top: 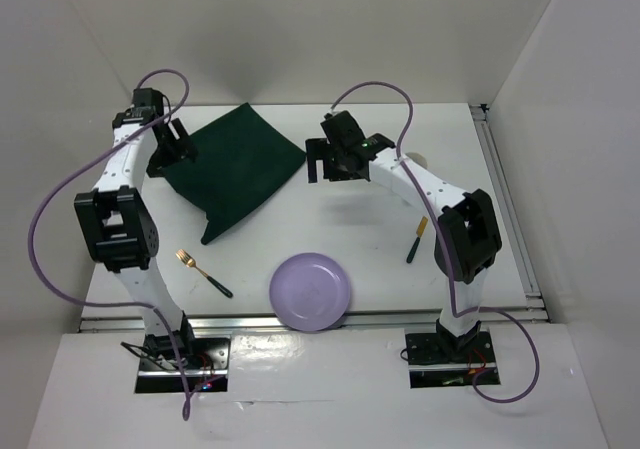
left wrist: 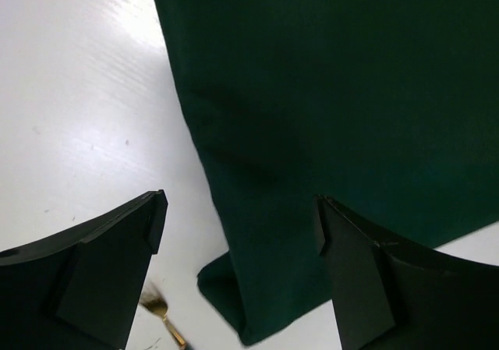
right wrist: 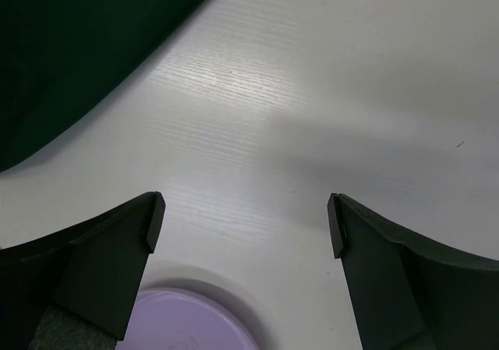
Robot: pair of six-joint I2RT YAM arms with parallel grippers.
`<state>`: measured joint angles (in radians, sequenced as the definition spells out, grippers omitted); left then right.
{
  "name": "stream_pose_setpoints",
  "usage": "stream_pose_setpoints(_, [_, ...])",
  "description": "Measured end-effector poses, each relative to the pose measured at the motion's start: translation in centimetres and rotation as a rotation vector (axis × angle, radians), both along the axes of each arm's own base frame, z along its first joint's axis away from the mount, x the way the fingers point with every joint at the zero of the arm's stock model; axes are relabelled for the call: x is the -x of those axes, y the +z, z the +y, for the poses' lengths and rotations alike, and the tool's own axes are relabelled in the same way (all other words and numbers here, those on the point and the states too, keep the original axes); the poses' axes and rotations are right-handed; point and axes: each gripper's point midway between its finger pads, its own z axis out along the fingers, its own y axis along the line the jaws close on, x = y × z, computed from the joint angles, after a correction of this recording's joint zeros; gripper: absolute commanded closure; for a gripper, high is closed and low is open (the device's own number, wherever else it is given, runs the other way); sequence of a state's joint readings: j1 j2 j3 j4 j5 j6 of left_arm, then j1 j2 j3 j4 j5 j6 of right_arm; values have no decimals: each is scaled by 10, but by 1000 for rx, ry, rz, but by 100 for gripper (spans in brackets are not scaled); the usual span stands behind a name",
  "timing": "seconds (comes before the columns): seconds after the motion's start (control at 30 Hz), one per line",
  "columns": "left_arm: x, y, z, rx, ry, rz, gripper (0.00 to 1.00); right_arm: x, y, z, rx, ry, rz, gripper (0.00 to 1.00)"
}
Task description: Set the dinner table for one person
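Note:
The white dinner table carries a dark green cloth at the back left, its near corner folded under. A lilac plate lies at the front middle and also shows in the right wrist view. A gold fork with a dark handle lies front left; its tines show in the left wrist view. A knife with a gold blade lies by the right arm. My left gripper is open above the cloth's left edge. My right gripper is open above bare table right of the cloth.
A metal rail runs along the table's right edge and another along the front. White walls enclose the back and sides. A small round pale object peeks out behind the right arm.

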<state>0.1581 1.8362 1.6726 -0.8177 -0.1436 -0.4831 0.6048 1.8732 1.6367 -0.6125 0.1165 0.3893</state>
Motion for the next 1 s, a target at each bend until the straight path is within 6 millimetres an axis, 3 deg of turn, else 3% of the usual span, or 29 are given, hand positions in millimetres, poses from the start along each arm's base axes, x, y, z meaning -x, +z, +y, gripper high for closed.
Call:
stream_pose_setpoints(0.07, [-19, -13, 8, 33, 26, 17, 9, 2, -3, 1, -3, 9, 10, 1])
stream_pose_setpoints(0.17, [-33, -31, 19, 68, 69, 39, 12, 5, -5, 2, -9, 19, 22, 1])
stream_pose_setpoints(0.37, [-34, -62, 49, 155, 181, 73, 13, 2, -8, 7, -10, 36, 28, 1])
stream_pose_setpoints(0.57, [-59, -83, 81, 201, 247, 45, 16, 4, -28, 12, 8, 66, 67, 5])
stream_pose_setpoints(0.77, [-76, -103, 86, 217, 272, 48, 24, 6, -43, 16, 26, 84, 95, 9])
stream_pose_setpoints(1.0, [-81, -116, 81, 249, 284, 57, 37, 6, -62, 13, 59, 82, 123, 10])
